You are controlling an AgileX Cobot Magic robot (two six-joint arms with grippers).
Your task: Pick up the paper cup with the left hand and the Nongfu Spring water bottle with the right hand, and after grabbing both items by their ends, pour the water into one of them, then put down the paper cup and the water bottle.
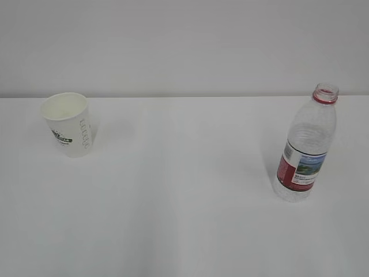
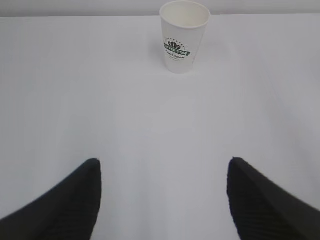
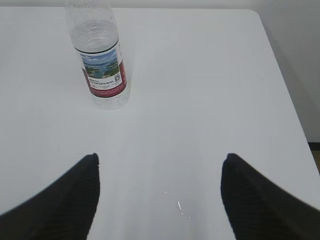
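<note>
On the left, I see the paper cup point(image 1: 67, 124) standing upright near the far left corner of the white tabletop point(image 1: 184, 208). Its mouth faces up and it looks empty. It is thin paper, so I think it is very light and soft. If I squeeze hard it will bend in. The rim is the stiffest part, but I need the mouth free for pouring, so I would hold it low on the side, near the bottom, and press gently.

My left hand point(image 2: 162, 200) is far back from the cup, with bare tabletop between them. Its two black fingers point(image 2: 75, 200) are spread wide and hold nothing.

On the right, the Nongfu Spring water bottle point(image 1: 305, 147) stands upright near the right edge of the tabletop, well apart from the cup. It has no cap on, just a red ring at the neck. I cannot tell for sure how much water is inside, because it is all clear. I think it is heavier than the cup. The plastic is smooth, so it may slip, and it is thin, so a hard squeeze could push water out of the open top. I would grab it low, around the label or the bottom end.

My right hand point(image 3: 160, 197) is also wide open and empty. The bottle stands ahead of it, off to its left.
</note>
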